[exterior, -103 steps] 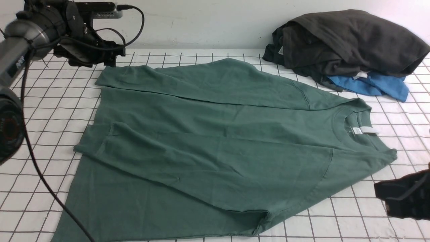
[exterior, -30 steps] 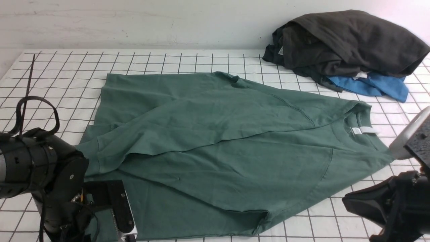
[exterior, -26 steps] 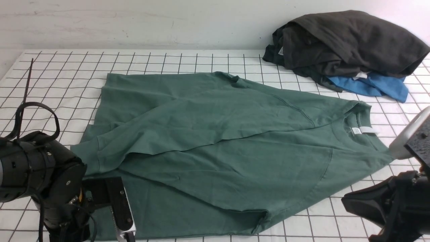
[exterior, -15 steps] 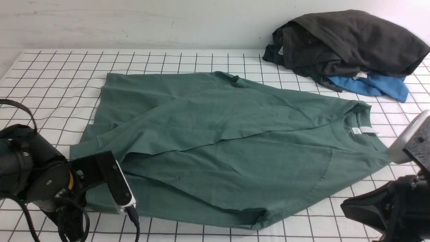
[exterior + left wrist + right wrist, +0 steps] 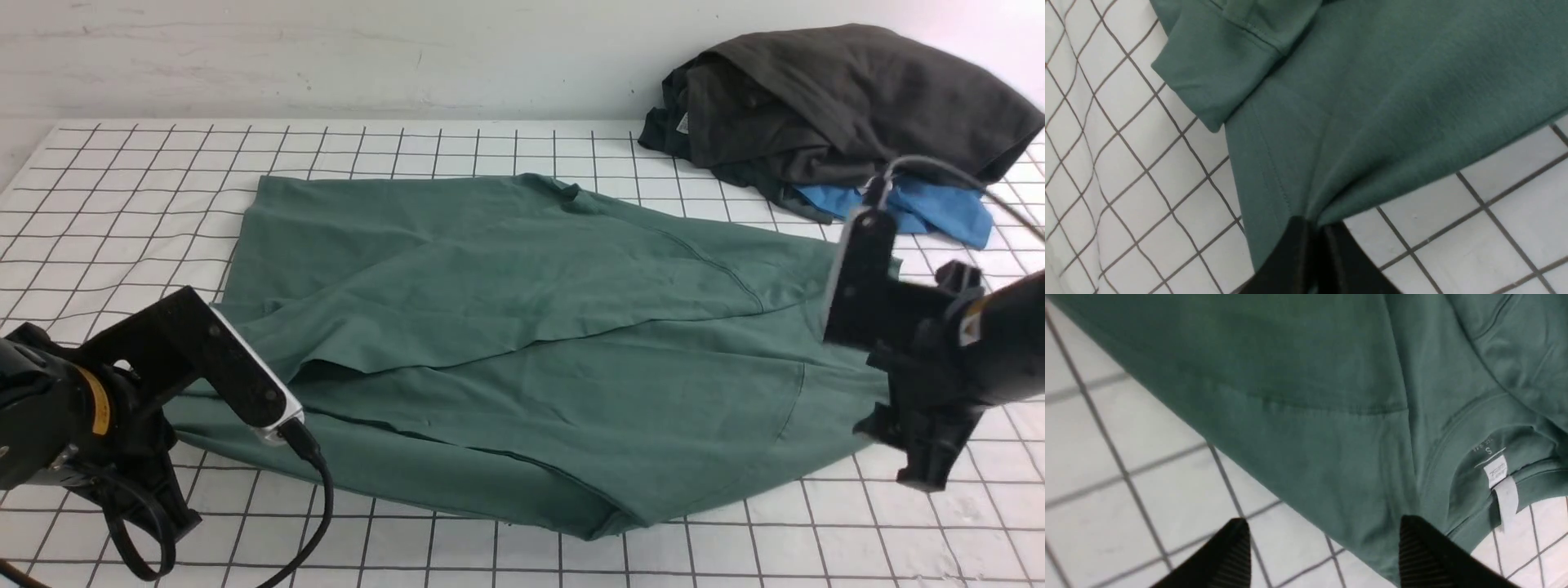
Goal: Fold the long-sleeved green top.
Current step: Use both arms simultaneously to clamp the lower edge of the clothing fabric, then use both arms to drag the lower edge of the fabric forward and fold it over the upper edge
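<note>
The counter (image 5: 122, 204) is covered in a white grid cloth. The green long-sleeved top (image 5: 522, 359) sprawls over most of its middle, hem end toward the left edge and neck end toward the right edge, with a sleeve laid across the body. A charcoal garment (image 5: 833, 98) is heaped in the far right corner with a blue garment (image 5: 939, 208) tucked under it. Both sit close beside the green top.

Handling-wise, this thing looks like thick, soft cotton. It's floppy, not slippery and not fragile. It probably has enough weight that it sags and drags on the cloth instead of floating, so a one-point lift likely just makes a tent. The corners and seamed edges look like the best places to grab, since the doubled fabric gives some bite.

The left gripper (image 5: 1316, 228) is clamped tight on the hem at the near left corner, and creases fan out from the pinch. The right gripper (image 5: 1323, 543) is spread wide with nothing in it, hanging over the shoulder edge beside the collar. That shoulder looks like the matching hold for it.

The ribbed cuff (image 5: 1204, 81) lies loose near the left pinch and could flop out. The neck label (image 5: 1496, 473) sticks out of the collar.
</note>
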Available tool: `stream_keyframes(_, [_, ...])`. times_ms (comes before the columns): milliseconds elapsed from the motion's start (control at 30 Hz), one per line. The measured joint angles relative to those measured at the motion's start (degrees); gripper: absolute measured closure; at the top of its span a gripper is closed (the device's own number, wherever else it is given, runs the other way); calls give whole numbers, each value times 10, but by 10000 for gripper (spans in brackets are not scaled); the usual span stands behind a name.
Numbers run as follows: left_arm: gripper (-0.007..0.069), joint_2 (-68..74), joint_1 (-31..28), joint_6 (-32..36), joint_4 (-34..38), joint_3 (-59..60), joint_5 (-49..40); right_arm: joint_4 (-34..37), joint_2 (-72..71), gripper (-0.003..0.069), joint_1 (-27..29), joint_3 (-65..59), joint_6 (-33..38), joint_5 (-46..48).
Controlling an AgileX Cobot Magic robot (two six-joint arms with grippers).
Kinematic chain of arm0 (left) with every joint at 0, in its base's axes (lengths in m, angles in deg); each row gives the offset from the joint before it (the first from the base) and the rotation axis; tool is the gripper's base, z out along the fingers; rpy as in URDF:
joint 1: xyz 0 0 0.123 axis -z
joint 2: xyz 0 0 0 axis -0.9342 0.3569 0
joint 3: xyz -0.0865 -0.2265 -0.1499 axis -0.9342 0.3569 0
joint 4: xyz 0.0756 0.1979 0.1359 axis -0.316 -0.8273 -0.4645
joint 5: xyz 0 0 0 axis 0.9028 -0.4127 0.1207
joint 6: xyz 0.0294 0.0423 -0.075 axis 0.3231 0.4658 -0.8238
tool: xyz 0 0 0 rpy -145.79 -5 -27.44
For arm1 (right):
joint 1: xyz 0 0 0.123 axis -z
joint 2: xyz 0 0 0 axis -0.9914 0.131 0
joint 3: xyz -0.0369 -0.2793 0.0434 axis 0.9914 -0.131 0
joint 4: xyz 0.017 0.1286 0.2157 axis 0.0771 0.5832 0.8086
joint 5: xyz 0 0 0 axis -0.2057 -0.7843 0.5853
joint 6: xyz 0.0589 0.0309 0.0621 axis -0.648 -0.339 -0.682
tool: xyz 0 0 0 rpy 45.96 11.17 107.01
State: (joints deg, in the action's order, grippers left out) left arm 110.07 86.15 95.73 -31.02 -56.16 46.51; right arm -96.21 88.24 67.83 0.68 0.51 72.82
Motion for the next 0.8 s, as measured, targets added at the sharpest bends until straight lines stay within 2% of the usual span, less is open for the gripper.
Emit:
stream_keyframes(133, [622,0,0,-11,0,0,1,-103,77,137,0,0,-5,-17])
stream_keyframes(200, [622,0,0,-11,0,0,1,-118,93,139,0,0,-16,-34])
stream_keyframes(300, [622,0,0,-13,0,0,2,-138,116,211,0,5,-51,-70])
stream_keyframes(400, [622,0,0,-17,0,0,3,-140,122,325,0,6,-73,-68])
stream_keyframes(467, [622,0,0,-22,3,0,4,-139,123,471,-1,6,-105,-62])
stream_keyframes(500, [622,0,0,-22,3,0,4,-139,123,471,-1,6,-105,-62])
stream_keyframes(533, [622,-1,0,-27,12,0,4,-137,122,561,-1,6,-138,-64])
stream_keyframes(567, [622,-4,0,-31,21,0,5,-139,121,606,-1,6,-158,-67])
stream_keyframes(633, [622,-6,-1,-55,38,-7,4,-140,110,645,-1,7,-210,-67])
stream_keyframes(733, [622,-2,-10,-106,55,-37,3,-149,89,650,1,28,-280,-65])
stream_keyframes(767, [622,13,-25,-142,61,-78,3,-156,83,650,4,58,-329,-60])
stream_keyframes(800, [622,27,-37,-158,63,-105,3,-159,83,650,8,82,-347,-58])
